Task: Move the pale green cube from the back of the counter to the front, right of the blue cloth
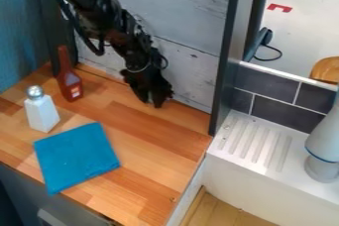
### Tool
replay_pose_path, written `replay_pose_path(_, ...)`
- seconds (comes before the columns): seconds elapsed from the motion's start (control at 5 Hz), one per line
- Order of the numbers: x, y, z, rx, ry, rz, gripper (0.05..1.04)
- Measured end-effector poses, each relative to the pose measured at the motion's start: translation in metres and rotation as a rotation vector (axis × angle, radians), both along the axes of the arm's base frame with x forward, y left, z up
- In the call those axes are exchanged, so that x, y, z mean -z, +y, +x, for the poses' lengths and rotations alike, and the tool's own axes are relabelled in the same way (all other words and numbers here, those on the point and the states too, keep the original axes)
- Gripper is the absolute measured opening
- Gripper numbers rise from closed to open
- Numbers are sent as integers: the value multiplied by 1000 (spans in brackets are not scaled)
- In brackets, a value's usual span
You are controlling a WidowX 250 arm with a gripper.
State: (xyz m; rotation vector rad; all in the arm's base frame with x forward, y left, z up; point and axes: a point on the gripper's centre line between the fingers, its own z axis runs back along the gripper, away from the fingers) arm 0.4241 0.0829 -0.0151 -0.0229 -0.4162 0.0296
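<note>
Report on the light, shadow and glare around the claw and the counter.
Camera view: light on the wooden counter looks soft, with no hard-edged shadow standing out; the black claw is so dark that its parts merge; the shaker's metal cap shows a small highlight; the ribbed white surface at the right is bright, but its grooves remain readable.

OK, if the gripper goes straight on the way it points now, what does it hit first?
Most likely the wooden counter: the gripper points down at it, close to the plank wall. The height above the wood is unclear from this one angle.
</note>
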Motion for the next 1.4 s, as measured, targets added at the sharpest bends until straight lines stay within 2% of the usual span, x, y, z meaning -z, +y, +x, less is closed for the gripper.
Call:
replay_pose_path(0.2, -20, -6, -10, 8, -32, -18, 531)
replay_pose_path(0.4, -30, -12, -25, 22, -42, -35, 531)
replay_pose_path(0.6, -34, -17, -44, 34, -38, -30, 531)
replay_pose_path(0.8, -35, -25, -76, 47, -25, -28, 531)
replay_pose_path(1.0, -39, -33, -102, 71, -38, -21, 531)
replay_pose_path(1.4, -30, -69, -133, 197, -43, 23, 531)
